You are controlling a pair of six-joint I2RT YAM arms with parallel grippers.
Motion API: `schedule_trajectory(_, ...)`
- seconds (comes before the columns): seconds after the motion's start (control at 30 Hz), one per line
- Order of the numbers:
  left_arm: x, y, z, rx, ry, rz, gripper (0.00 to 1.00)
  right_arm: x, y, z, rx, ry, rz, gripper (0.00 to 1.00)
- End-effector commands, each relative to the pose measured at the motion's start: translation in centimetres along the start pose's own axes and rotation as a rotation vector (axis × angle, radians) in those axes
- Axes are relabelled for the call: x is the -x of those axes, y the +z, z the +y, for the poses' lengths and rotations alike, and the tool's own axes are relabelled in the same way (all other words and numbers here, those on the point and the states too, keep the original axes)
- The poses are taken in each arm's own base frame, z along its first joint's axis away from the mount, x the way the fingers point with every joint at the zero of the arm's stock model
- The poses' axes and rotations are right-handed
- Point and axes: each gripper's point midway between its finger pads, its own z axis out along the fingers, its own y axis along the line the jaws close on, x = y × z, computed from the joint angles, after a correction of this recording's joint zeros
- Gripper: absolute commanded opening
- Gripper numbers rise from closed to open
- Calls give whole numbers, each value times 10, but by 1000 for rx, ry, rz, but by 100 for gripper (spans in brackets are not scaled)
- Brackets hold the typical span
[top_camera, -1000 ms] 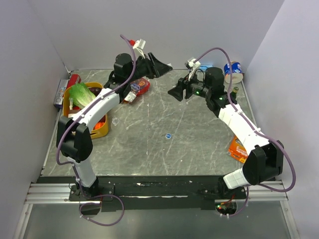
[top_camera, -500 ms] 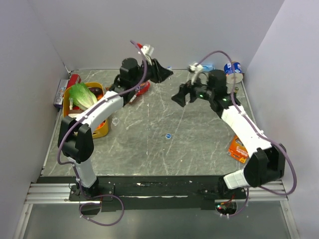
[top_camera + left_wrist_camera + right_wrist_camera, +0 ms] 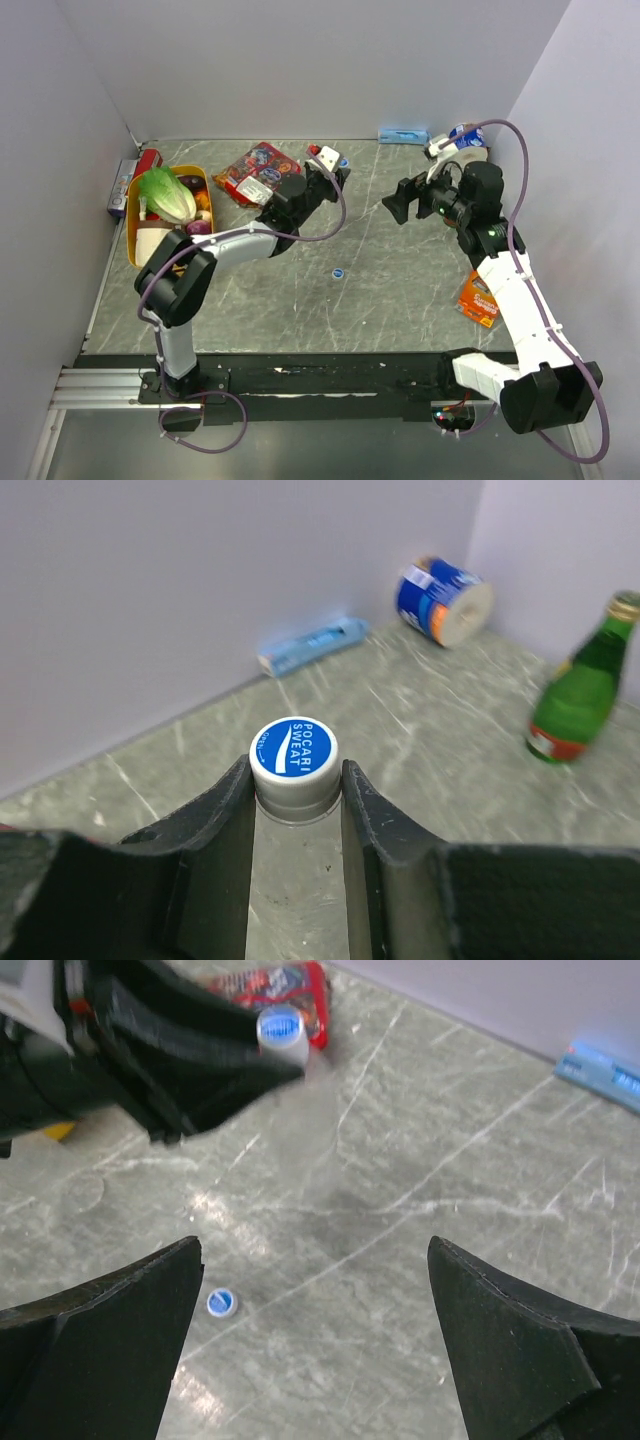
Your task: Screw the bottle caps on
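A small clear bottle [image 3: 296, 880] sits between the fingers of my left gripper [image 3: 295, 772], which is shut on it just below the neck. A blue cap [image 3: 293, 748] with white lettering sits on that neck. In the top view the left gripper [image 3: 333, 174] reaches toward the table's back middle, with the capped bottle [image 3: 343, 162] at its tip. My right gripper [image 3: 394, 206] hangs open a short way to the right and holds nothing. Its wrist view shows the held bottle's cap [image 3: 281, 1029] at upper left. A second blue cap [image 3: 222, 1303] lies loose on the table, also in the top view [image 3: 338, 272].
A yellow basket [image 3: 134, 222] with lettuce [image 3: 166, 194] stands at the left. A red snack packet [image 3: 255, 170] lies behind the left arm. A green glass bottle [image 3: 580, 690], a blue-and-white tin [image 3: 440, 588] and a blue packet [image 3: 312, 646] are at the back right. An orange packet [image 3: 478, 298] lies at the right.
My left gripper has come almost straight down, shut on the capped bottle. My right gripper has opened wide and drawn back to the right.
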Motion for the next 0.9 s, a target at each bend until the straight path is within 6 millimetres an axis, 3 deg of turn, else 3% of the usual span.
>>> schedule_trajectory(0.0,42,6,27,154,73,-210,1,-13,-10,-3,-38,5,30,100)
schedule_trajectory(0.33,2,26,41,215,58,-153,2,-19,-10,-4,-42,17,64,100)
schedule_trajectory(0.57,-10,25,47,233,52,-130,7,-19,-8,-3,-35,21,62,100)
schedule_trajectory(0.6,-11,26,47,233,48,-126,9,-20,-7,-3,-35,24,63,100)
schedule_trajectory(0.63,-12,25,47,235,46,-123,20,-21,-7,-4,-35,25,65,100)
schedule_trajectory(0.73,-15,25,47,236,43,-115,35,-21,-5,-3,-27,30,63,100)
schedule_trajectory(0.87,-18,26,47,230,44,-103,47,-19,-3,-4,-26,31,60,100)
